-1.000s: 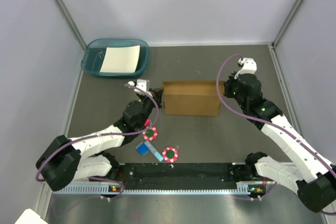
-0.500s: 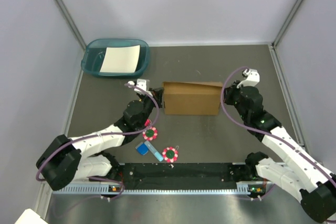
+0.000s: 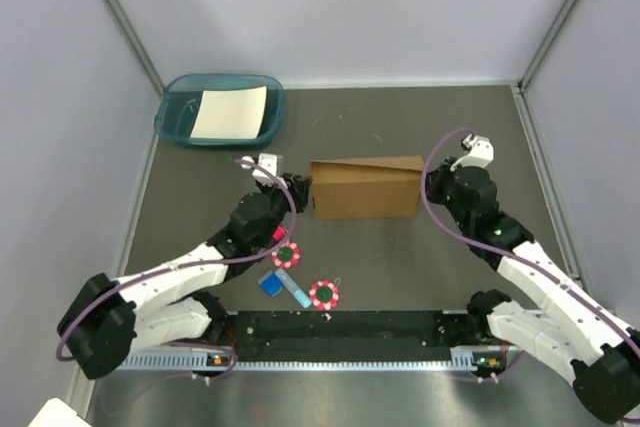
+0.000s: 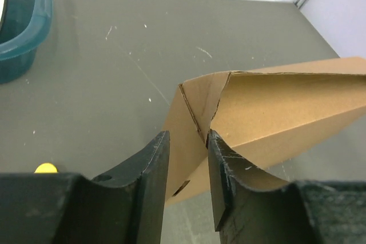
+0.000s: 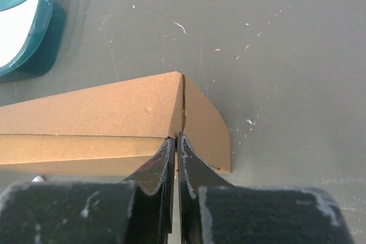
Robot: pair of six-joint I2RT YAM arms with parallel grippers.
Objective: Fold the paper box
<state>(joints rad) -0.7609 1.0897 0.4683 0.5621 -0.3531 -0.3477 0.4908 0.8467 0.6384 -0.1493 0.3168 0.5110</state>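
The paper box [image 3: 365, 190] is a brown cardboard block lying mid-table, its top panel slanting up toward the back right. My left gripper [image 3: 300, 187] is at its left end. In the left wrist view the left gripper [image 4: 189, 141] stands open, its jaws a small gap apart, and the creased end flap of the box [image 4: 274, 112] shows in the gap, against the right finger. My right gripper [image 3: 428, 185] is at the box's right end. In the right wrist view the right gripper [image 5: 176, 141] is shut, its tips against the corner crease of the box [image 5: 103, 112].
A teal tray [image 3: 175, 117] holding a white sheet [image 3: 228, 112] sits at the back left, and shows as a tray [image 4: 26, 27] and a tray [image 5: 40, 4] in the wrist views. Two red-and-white rings [image 3: 286, 255] and small blue pieces [image 3: 270, 284] lie near the front.
My left gripper has opened off the box's left end flap. The right arm shifted a little down and nearer, staying shut at the right end. The box's top panel now slants.
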